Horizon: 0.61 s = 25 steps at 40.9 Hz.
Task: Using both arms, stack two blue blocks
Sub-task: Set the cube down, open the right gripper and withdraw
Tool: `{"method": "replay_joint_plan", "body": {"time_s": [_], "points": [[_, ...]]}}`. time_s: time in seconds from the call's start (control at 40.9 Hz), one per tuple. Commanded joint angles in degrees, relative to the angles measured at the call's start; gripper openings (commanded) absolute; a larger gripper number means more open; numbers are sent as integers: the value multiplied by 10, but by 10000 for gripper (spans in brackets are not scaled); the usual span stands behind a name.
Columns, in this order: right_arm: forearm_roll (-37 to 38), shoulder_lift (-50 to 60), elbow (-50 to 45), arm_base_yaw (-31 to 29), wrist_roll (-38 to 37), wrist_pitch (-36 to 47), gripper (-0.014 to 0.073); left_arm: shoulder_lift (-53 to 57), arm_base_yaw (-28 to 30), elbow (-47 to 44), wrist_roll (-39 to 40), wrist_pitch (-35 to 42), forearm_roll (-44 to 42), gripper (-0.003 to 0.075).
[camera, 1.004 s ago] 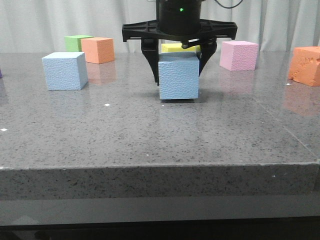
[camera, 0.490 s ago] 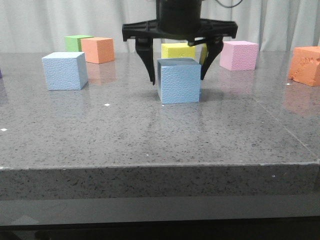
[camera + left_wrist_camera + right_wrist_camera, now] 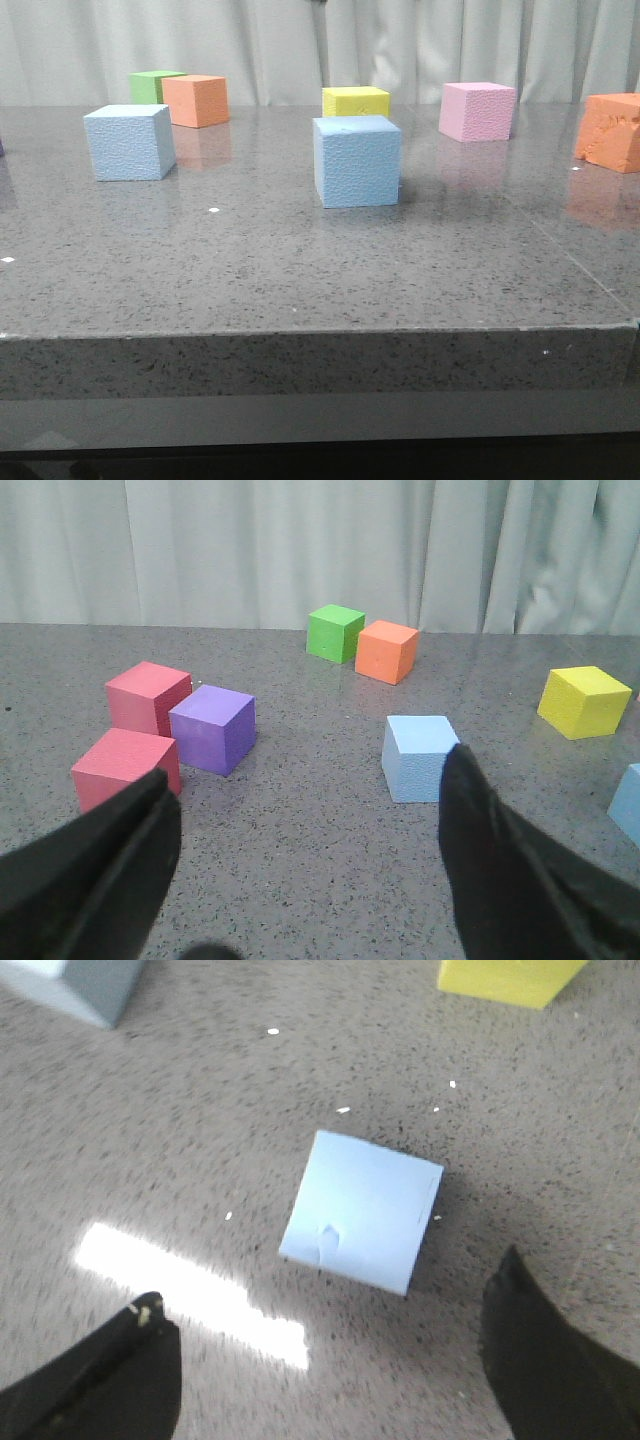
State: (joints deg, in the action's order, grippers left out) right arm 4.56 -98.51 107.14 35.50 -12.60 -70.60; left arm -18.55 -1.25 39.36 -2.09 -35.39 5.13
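Front view: two blue blocks sit flat on the grey speckled counter point(image 3: 300, 290), well apart, not stacked. Centre blue block point(image 3: 357, 160) stands alone mid-counter, slightly turned, with the yellow cube point(image 3: 356, 101) behind it. Left blue block point(image 3: 130, 142) sits toward the left side, in front of the orange cube point(image 3: 196, 100) and green cube point(image 3: 152, 85), which touch or nearly touch. Pink cube point(image 3: 478, 110) is back right; a rougher orange block point(image 3: 612, 132) is at the far right edge. No arm shows in the front view.

Right pincer point(image 3: 335, 1360): fingers spread wide, nothing between them. It hangs above the centre blue block point(image 3: 361, 1210), looking down on its top face; that face has a small dent near one edge. Not touching the block. The yellow cube point(image 3: 510, 980) and a corner of the other blue block point(image 3: 85, 985) show at the frame edges. Picture is slightly motion-blurred.

Left pincer point(image 3: 310, 860): fingers also wide apart, empty, high over the counter. The left blue block point(image 3: 420, 758) lies ahead of it, just beside the tip of one finger point(image 3: 480, 830) as seen, contact not evident. Two red cubes point(image 3: 148, 698) point(image 3: 125, 768) and a purple cube point(image 3: 212, 729) are clustered to one side, near each other. The edge of the centre blue block point(image 3: 627, 802) is cut off by the frame.
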Motion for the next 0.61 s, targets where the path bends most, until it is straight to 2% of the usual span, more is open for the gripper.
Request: {"method": "replay_joint_plan", "body": {"time_s": [0.0,0.22,0.416,0.587], "points": [[1,67,-16,-3,45,8,613,-10,1,13,5,50,6,533],[-32,165,-153,-56,97,64,613,-10,1,13,5,50,6,533],[-139,269,-275,-127,191,124,613,-10,1,13,5,50,6,533],[-159,372,-377,-137,227,160,613,-10,1,13,5,50,6,533]]}}
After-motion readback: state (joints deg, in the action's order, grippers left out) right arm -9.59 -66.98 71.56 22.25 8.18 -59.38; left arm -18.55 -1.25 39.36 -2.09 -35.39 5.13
